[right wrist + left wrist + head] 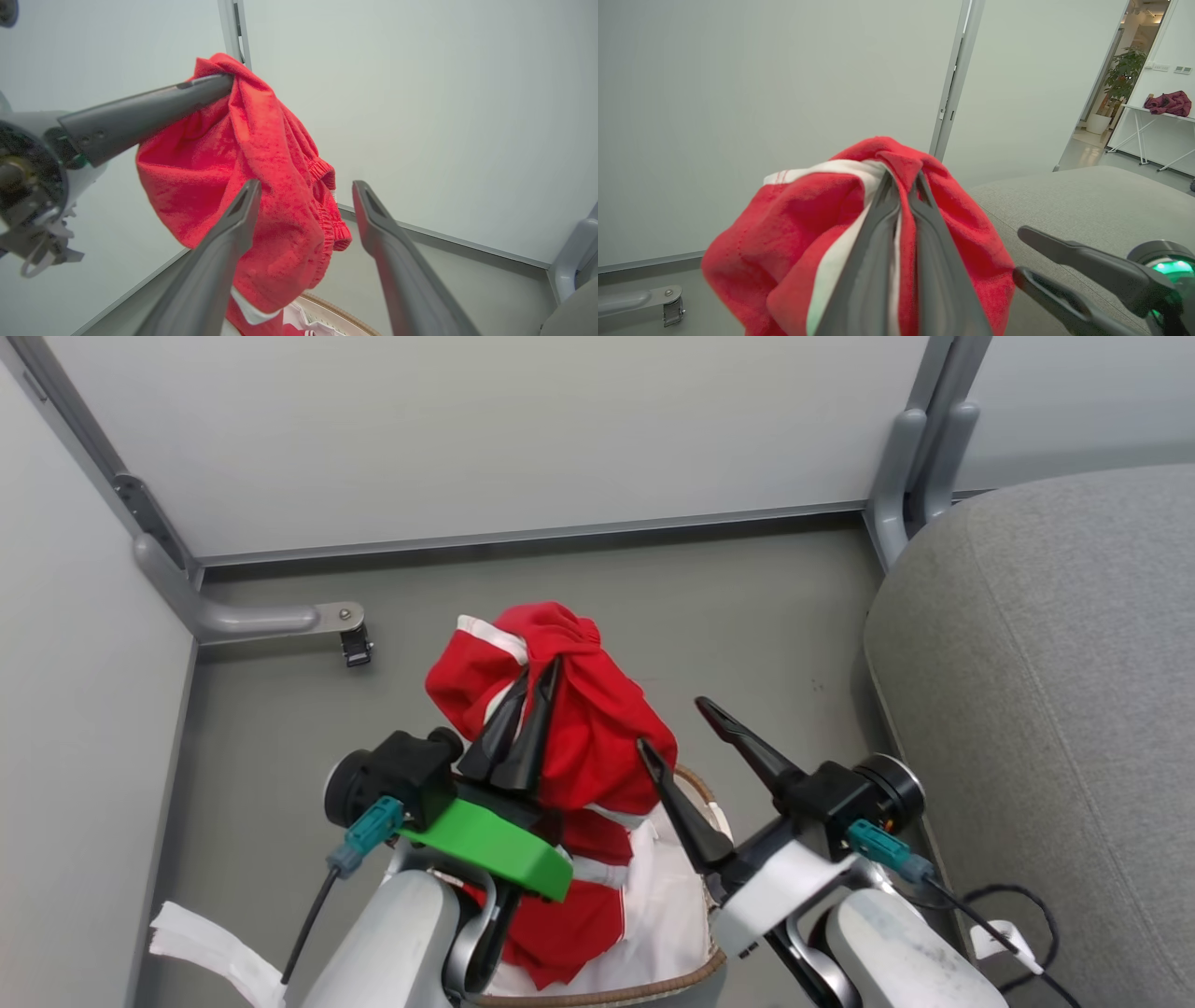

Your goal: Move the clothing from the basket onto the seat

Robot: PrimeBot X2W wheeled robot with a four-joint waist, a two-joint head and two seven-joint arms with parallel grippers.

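L hand (541, 670): pinched shut on clothing (588, 728), fingers pressed together, red fabric & a white stripe caught btwn them near the tips. Clothing up in the air above basket (698, 969), hanging from that grip as a bunched red lump; in R wrist view, gathered elastic hem on the side facing the R hand. More red w/ white stripes lower down, inside basket on its white lining (667, 896); can't tell if same piece as the held one, since green wrist part (495, 845) & L forearm block the join. Basket on floor (280, 728) directly under the lump, btwn the two forearms in head view; brown woven rim partly showing, rest hidden by arms. R hand (673, 723): wide open, holding nothing, fingers spread in a V, just beside the hanging clothing on the seat side; nearer finger very close to fabric, contact unclear. Seat (1055, 691): grey upholstered cushion w/ rounded edge, to robot's R, apart from the held clothing. Pale wall panels w/ metal frame posts behind; caster bracket (355, 644) on floor at L. In L wrist view, far off thru a doorway: potted plant (1125, 74) & white table (1153, 114) w/ dark red cloth heap (1169, 102) on it.
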